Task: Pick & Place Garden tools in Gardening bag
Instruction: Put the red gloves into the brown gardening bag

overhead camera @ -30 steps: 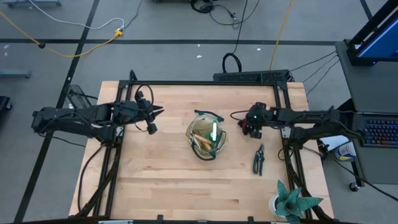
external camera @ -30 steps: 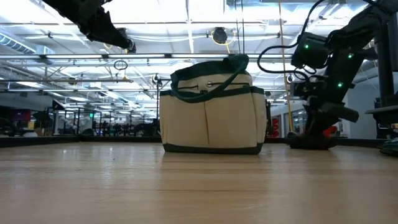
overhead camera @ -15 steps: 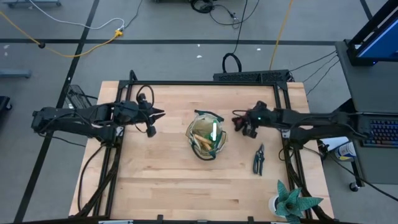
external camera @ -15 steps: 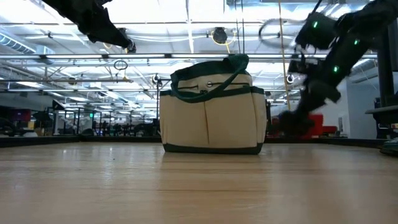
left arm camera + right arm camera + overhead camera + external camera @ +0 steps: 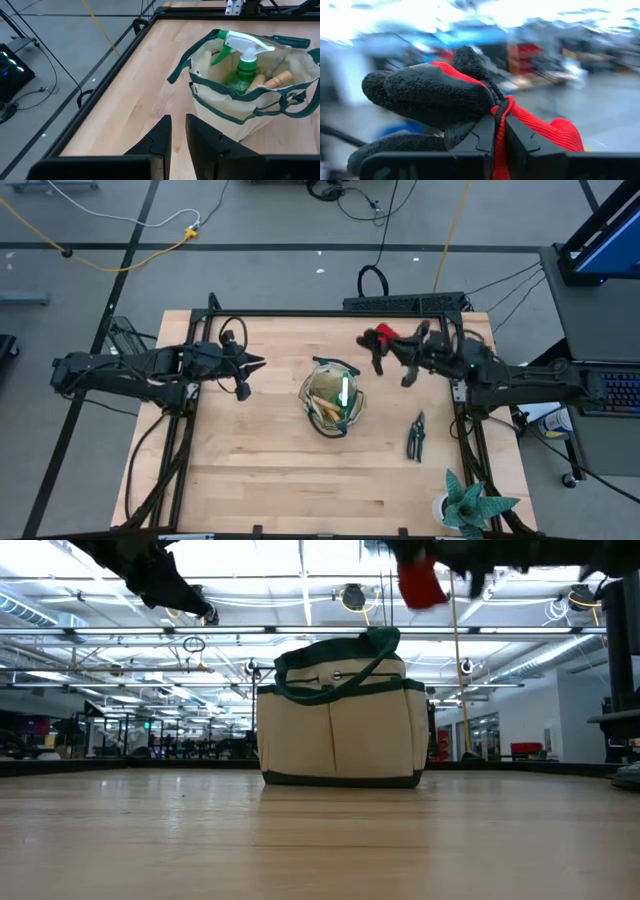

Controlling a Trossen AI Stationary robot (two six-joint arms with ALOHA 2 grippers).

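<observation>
The tan gardening bag (image 5: 333,400) with green trim stands upright on its base at the table's middle; it also shows in the low view (image 5: 340,725). In the left wrist view the bag (image 5: 235,110) holds a green spray bottle (image 5: 245,67) and wooden tool handles (image 5: 274,80). My right gripper (image 5: 385,348) is high above the table, beyond the bag's far right side, and shut on the red and black glove (image 5: 378,337). My left gripper (image 5: 248,366) hovers left of the bag, slightly open and empty (image 5: 178,135). The dark-handled pruning shears (image 5: 415,435) lie flat on the table, right of the bag. My right gripper (image 5: 500,125) pinches the glove between its two fingers where the red knit meets the black coated part (image 5: 501,107). The glove is lifted well clear of the table, near the top of the low view (image 5: 420,582). Its black fingers (image 5: 430,92) and red cuff (image 5: 545,132) stick out to either side.
A spiky green plant in a white pot (image 5: 468,505) stands at the table's near right corner. A black frame (image 5: 330,315) runs along the table's far edge. Bare wood lies in front of the bag (image 5: 300,480).
My right gripper has risen from table height beside the bag's right side to high above the table and gone toward the far edge, after closing on the glove. The glove has come up off the table and now hangs clear.
</observation>
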